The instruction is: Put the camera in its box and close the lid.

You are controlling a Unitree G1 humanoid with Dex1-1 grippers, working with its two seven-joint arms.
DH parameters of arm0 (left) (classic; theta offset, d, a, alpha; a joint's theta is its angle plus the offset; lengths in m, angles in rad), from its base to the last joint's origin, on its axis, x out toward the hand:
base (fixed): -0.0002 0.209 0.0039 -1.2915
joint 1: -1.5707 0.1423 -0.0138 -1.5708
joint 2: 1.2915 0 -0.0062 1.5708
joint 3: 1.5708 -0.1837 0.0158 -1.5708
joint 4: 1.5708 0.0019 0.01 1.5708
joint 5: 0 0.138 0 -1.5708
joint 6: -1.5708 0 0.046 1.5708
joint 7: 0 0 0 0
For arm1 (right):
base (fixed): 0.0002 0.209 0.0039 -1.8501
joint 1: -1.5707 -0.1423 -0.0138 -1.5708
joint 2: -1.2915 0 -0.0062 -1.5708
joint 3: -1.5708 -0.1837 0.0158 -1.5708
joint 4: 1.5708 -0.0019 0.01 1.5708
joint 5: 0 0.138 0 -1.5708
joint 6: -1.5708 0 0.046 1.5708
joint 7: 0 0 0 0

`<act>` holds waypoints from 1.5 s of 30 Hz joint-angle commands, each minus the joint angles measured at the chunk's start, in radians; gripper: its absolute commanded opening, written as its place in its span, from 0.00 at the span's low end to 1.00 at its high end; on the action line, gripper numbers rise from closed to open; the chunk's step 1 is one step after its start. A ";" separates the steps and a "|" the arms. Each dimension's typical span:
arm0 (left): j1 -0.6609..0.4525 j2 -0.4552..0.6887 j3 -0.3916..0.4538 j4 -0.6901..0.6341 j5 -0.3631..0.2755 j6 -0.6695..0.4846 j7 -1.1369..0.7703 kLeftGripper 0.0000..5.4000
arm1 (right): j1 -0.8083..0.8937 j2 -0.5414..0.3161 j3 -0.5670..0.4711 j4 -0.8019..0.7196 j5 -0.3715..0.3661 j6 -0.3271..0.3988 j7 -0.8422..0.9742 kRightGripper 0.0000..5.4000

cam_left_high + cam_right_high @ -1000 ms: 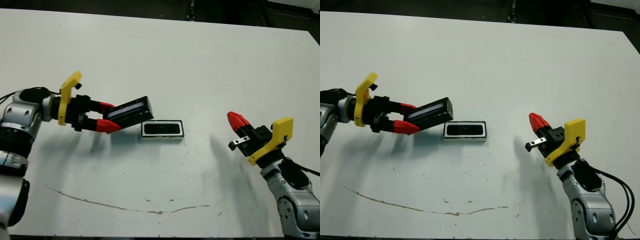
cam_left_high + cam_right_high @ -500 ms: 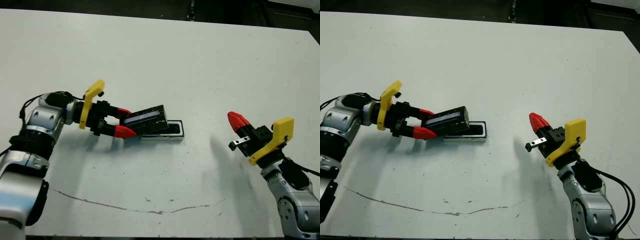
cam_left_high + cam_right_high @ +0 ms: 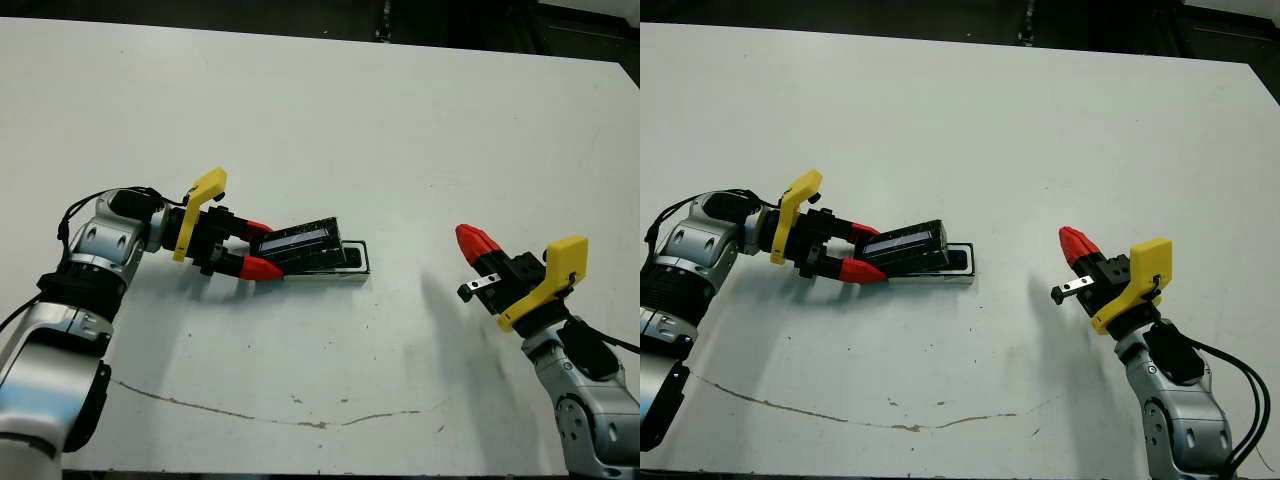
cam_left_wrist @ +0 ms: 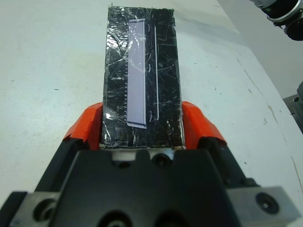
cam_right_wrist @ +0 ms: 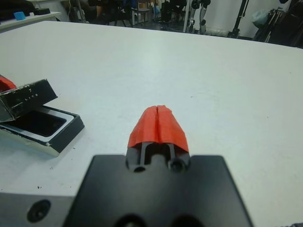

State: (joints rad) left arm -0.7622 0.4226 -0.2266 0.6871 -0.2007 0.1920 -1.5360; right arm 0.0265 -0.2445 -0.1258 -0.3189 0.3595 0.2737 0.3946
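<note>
The left gripper (image 3: 262,250) has carried the lid (image 3: 303,243) in from beside the box (image 3: 350,262) until it overhangs most of the box's opening, and has tipped it lower than half a second ago. The fingers (image 4: 199,124) are closed on the lid's near end, one against each long side, so the lid projects straight out beyond their tips. It is tilted: the end in the fingers sits low and the far end is raised above the box. Only the box's end farthest from the fingers shows past the lid. Judged from this, closing is under way but the lid is not yet seated.

The lid is a glossy black cover, wrapped in crinkled reflective film, with a pale stripe running along its top. The box is a shallow tray with a white rim and a dark end, resting on the white tabletop (image 3: 400,130). A dark shape lies inside it (image 5: 33,122), probably the camera, though it cannot be told for certain.

The right gripper (image 3: 474,243) hovers well apart from the box, its red fingers pressed together and holding nothing.
</note>
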 commanded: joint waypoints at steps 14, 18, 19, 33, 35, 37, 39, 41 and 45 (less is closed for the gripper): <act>0.056 -0.120 -0.009 -0.009 -0.042 0.019 -0.013 0.59 | 0.016 -0.007 -0.006 0.001 0.003 0.000 -0.003 0.00; 0.059 -0.131 -0.013 -0.002 -0.037 0.010 -0.023 0.59 | 0.016 -0.007 -0.006 0.002 0.001 -0.001 -0.005 0.00; 0.061 -0.132 -0.014 -0.004 -0.036 0.004 -0.023 0.59 | 0.016 -0.007 -0.006 0.002 0.002 -0.002 -0.005 0.00; 0.049 -0.134 -0.042 0.037 -0.003 -0.056 -0.034 0.59 | 0.017 -0.008 -0.004 -0.006 -0.003 0.002 -0.012 0.00; 0.046 -0.133 -0.053 0.033 0.006 -0.035 -0.027 0.59 | 0.016 -0.008 -0.006 -0.005 0.008 0.007 -0.007 0.00; 0.048 -0.131 -0.062 0.021 0.019 -0.040 -0.010 0.59 | 0.015 -0.009 -0.006 -0.002 0.008 0.001 -0.003 0.00; 0.062 -0.129 -0.065 -0.007 0.036 -0.063 0.031 0.59 | 0.015 -0.010 -0.004 -0.002 0.000 -0.004 -0.007 0.00; 0.086 -0.127 -0.069 -0.058 0.065 -0.074 0.108 0.59 | 0.015 -0.011 -0.003 -0.003 -0.004 -0.003 -0.010 0.00; 0.115 -0.125 -0.110 -0.168 0.122 0.002 0.237 0.59 | 0.014 -0.010 -0.002 -0.009 -0.004 0.002 -0.012 0.00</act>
State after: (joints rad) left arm -0.6969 0.3422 -0.2742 0.5383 -0.1293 0.1436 -1.3398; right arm 0.0308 -0.2439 -0.1241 -0.3218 0.3592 0.2734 0.3867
